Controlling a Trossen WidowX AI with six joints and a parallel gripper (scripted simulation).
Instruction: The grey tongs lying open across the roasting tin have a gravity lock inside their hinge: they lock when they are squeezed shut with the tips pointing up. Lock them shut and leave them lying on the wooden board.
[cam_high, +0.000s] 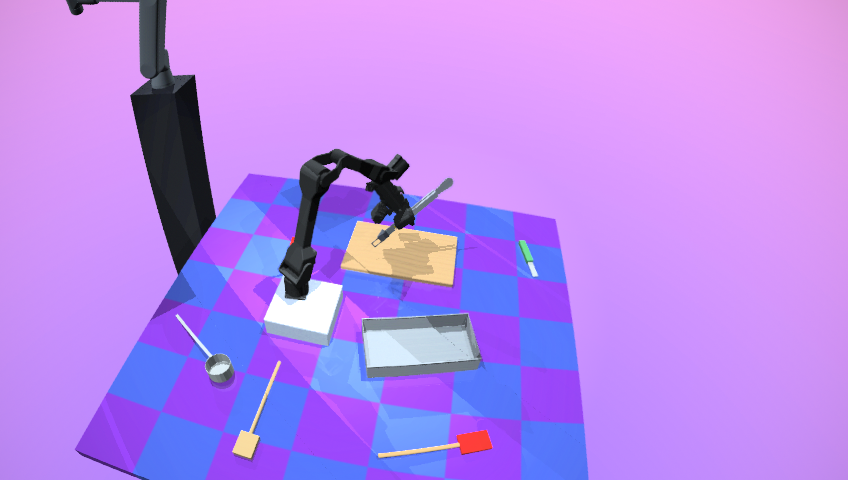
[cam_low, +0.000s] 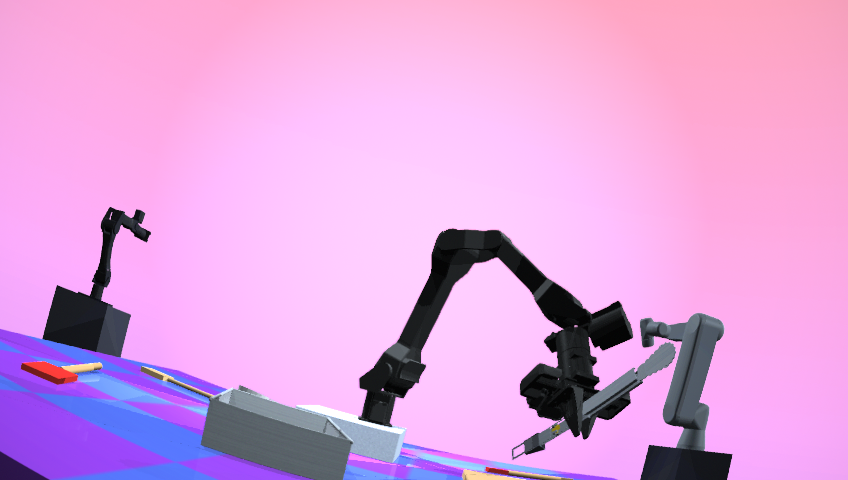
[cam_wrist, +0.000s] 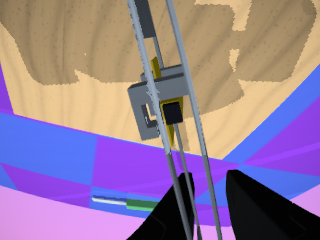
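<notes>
The grey tongs (cam_high: 429, 199) (cam_low: 612, 392) (cam_wrist: 160, 89) are slanted in the air above the wooden board (cam_high: 440, 274) (cam_low: 473, 475) (cam_wrist: 45, 95). Their tips point up and to the right in the top and exterior views; the wire loop end is lower left, over the board. Their two long arms lie close together. Whether the lock is engaged cannot be told. My gripper (cam_high: 407, 221) (cam_low: 580, 431) (cam_wrist: 208, 180) is shut on the tongs, pointing down with its fingers either side of their arms. The roasting tin (cam_high: 422, 369) (cam_low: 273, 434) holds no tongs.
A green-handled tool (cam_high: 524, 251) (cam_wrist: 142, 204) lies right of the board. A small pan (cam_high: 218, 367), a wooden spatula (cam_high: 245, 444) and a red-headed spatula (cam_high: 474, 441) (cam_low: 50, 371) lie towards the front in the top view. Another red-ended tool (cam_low: 496, 470) lies near the board.
</notes>
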